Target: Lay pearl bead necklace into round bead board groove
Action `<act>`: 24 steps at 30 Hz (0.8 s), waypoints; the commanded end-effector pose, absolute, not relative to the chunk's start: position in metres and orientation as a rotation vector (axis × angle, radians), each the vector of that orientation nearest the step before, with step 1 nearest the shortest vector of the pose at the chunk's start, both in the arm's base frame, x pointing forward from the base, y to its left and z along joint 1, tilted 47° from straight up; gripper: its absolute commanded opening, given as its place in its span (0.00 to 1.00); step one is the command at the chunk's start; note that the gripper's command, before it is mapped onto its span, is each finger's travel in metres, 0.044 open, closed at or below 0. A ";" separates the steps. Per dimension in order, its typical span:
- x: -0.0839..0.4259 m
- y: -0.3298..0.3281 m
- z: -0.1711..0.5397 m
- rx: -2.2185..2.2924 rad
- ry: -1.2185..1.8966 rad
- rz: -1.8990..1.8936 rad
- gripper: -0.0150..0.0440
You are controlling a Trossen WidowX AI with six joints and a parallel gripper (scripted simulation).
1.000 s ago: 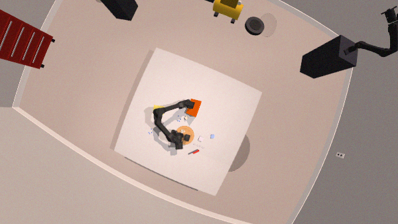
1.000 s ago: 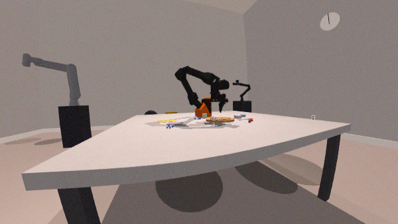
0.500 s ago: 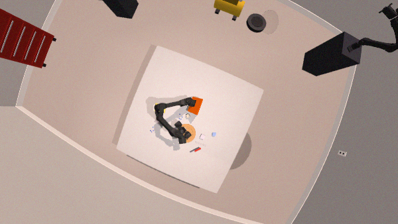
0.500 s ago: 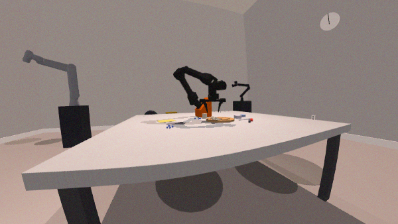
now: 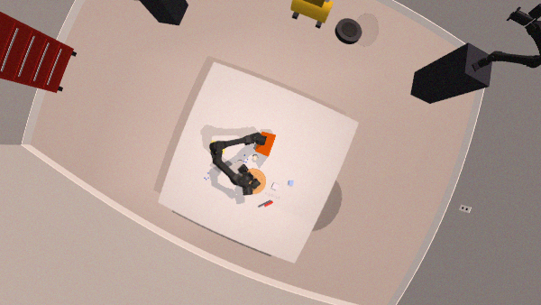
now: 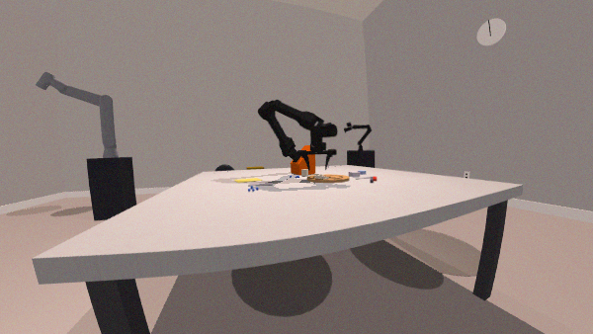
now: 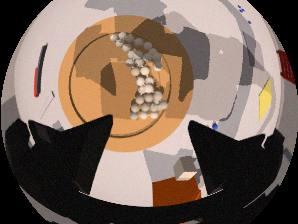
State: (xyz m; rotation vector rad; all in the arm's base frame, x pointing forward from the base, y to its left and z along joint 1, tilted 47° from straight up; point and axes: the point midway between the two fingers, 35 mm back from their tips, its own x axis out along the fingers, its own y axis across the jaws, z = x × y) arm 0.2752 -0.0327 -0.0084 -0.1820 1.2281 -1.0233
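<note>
The round orange-brown bead board [image 5: 261, 175] [image 6: 341, 179] [image 7: 80, 117] lies flat on the table. Its thin dark circular groove [image 7: 69, 86] shows in the wrist view. The pearl necklace [image 7: 145, 71] lies bunched in crowded, doubled rows across the right half of the board, from the top of the circle to its lower right. Most beads lie inside the circle; a few at the top and right are at the groove line. My gripper [image 6: 317, 168] [image 7: 151, 122] is open and empty, its fingertips a little above the board. In the wrist view the beads are beyond the fingertips.
An orange block [image 5: 269, 144] [image 7: 170, 194] stands by the arm's base, with a small beige cube [image 5: 255, 157] [image 7: 185, 169] near it. A yellow sheet [image 7: 265, 100], small blue pieces [image 6: 253, 188], a pale blue cube [image 5: 290, 182] and a red marker [image 5: 269, 204] lie around the board.
</note>
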 end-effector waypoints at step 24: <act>0.272 -0.052 -0.025 -0.187 1.231 -1.031 0.68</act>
